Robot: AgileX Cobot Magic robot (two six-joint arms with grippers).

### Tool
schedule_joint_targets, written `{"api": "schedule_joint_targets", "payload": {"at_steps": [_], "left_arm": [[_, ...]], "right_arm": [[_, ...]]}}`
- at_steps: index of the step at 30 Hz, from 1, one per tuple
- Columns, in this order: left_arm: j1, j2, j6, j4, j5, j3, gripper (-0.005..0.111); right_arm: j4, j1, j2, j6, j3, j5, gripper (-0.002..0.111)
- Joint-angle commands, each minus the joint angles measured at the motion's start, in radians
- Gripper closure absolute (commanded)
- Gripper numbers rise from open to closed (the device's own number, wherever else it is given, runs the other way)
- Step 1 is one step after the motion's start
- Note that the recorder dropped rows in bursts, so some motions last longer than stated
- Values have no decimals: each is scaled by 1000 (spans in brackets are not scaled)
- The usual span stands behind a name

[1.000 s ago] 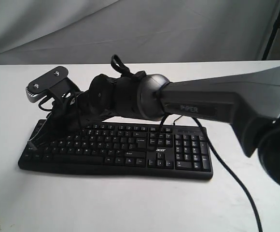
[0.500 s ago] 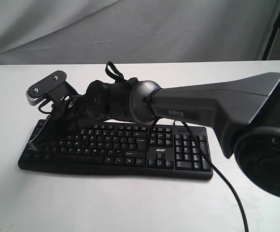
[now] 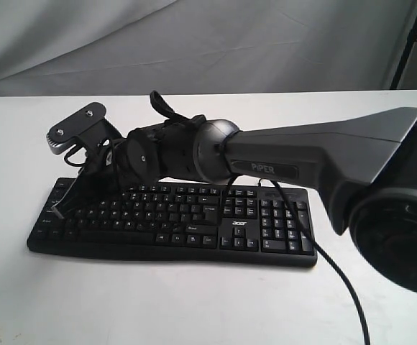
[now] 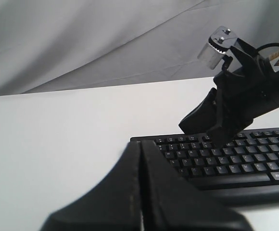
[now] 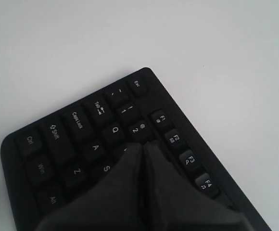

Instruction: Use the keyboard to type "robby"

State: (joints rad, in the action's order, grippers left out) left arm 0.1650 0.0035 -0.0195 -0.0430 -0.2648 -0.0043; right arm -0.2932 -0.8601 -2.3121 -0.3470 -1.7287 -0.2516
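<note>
While its jaws meet, right gripper (image 5: 142, 146) hangs near keyboard (image 5: 57, 144) corner.

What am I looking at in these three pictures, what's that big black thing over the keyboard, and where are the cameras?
It is a robot with two arms. The wide picture comes from a camera off the arms. In it the right arm reaches across a black keyboard on a white table. The other two pictures come from a camera on each wrist. The right claw is closed, with its tip over the keys near Q and 2. The left claw is closed too, near the keyboard's end. Neither holds anything.
</note>
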Motion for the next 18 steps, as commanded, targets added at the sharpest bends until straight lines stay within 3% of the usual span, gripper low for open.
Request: {"api": "schedule_joint_targets", "payload": {"at_steps": [1, 18], "left_arm": [[6, -3, -3, -5, 5, 4, 107], [6, -3, -3, -5, 5, 4, 107]], "right_arm": [[21, 2, -23, 11, -7, 4, 108], [29, 2, -33, 15, -7, -1, 108]]}}
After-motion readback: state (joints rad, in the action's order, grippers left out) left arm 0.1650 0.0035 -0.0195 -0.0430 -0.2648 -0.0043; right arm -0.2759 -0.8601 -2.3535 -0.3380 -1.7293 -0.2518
